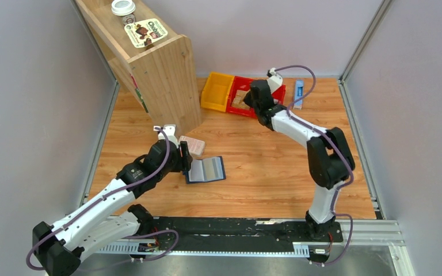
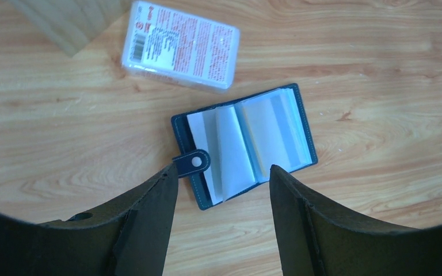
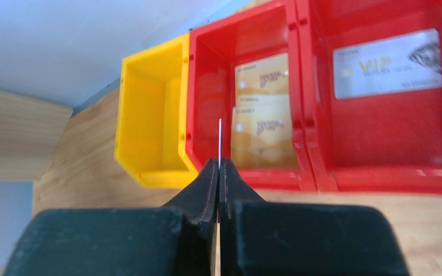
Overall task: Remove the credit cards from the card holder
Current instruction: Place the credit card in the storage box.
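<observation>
The navy card holder (image 2: 247, 144) lies open on the wooden table, clasp tab (image 2: 193, 163) to its left, pale pocket leaves showing; it also shows in the top view (image 1: 206, 169). My left gripper (image 2: 221, 169) is open and empty, hovering well above the holder's near edge, at its left side in the top view (image 1: 185, 158). My right gripper (image 3: 219, 164) is shut on a thin card (image 3: 220, 138) seen edge-on, held above the red bin (image 3: 316, 172). Tan credit cards (image 3: 262, 115) lie in the bin's left compartment, a grey-white VIP card (image 3: 387, 63) in its right one.
A yellow bin (image 1: 217, 91) stands left of the red bin (image 1: 237, 106). A pink-and-white packet (image 2: 181, 46) lies beside the holder. A tall wooden shelf (image 1: 155, 63) stands at the back left. A slim blue-and-white box (image 1: 298, 92) lies at the back right.
</observation>
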### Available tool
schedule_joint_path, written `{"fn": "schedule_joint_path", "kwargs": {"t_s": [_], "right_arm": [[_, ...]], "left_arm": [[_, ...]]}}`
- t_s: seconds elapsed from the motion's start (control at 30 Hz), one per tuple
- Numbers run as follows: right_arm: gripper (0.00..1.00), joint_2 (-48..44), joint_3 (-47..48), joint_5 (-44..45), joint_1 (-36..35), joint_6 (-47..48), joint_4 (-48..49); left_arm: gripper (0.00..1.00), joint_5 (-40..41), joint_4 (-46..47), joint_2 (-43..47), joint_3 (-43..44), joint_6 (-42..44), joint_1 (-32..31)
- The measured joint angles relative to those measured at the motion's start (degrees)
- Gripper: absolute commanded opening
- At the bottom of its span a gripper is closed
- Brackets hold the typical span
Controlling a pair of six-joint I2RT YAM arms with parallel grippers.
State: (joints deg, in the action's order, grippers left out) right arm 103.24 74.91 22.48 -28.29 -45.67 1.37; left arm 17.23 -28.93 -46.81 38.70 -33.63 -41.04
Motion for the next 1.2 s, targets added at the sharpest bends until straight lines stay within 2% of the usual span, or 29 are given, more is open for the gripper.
{"fn": "schedule_joint_path", "kwargs": {"t_s": [0.2, 0.37, 0.5, 0.57, 0.6, 0.7, 0.87, 1.0, 1.2], "right_arm": [[0.0, 13.5, 12.2, 1.2, 0.6, 2.8, 2.4], [0.01, 21.1, 19.0, 1.0, 0.8, 3.7, 2.1], [0.08, 24.5, 21.7, 0.6, 0.9, 3.7, 1.0], [0.15, 25.1, 21.9, 0.6, 0.9, 3.9, 0.5], [0.2, 25.2, 21.9, 0.6, 0.9, 4.0, 0.0], [0.48, 25.2, 21.9, 1.2, 0.9, 5.2, -1.1], [0.68, 23.2, 20.0, 3.0, 0.9, 8.4, -2.7], [0.72, 18.0, 17.0, 3.8, 0.7, 10.7, -5.6], [0.69, 4.1, 10.8, 0.0, -0.7, 13.8, -10.6]], "left_arm": [[0.68, 0.9, -2.0, 0.5, -2.2, -5.2, 2.0], [0.67, 1.3, -3.3, 0.5, -2.2, -7.6, 2.8], [0.67, 1.3, -3.5, 0.7, -2.3, -9.0, 3.1], [0.67, 1.3, -3.5, 0.8, -2.3, -9.6, 3.2], [0.68, 1.3, -3.6, 0.9, -2.4, -9.8, 3.3], [0.67, 1.3, -3.7, 1.7, -2.8, -10.4, 3.3], [0.67, 1.2, -4.9, 3.3, -3.5, -11.8, 3.3], [0.67, 1.1, -5.9, 4.5, -3.8, -12.7, 3.3], [0.63, -1.8, -5.0, 4.3, -3.8, -12.8, 3.3]]}}
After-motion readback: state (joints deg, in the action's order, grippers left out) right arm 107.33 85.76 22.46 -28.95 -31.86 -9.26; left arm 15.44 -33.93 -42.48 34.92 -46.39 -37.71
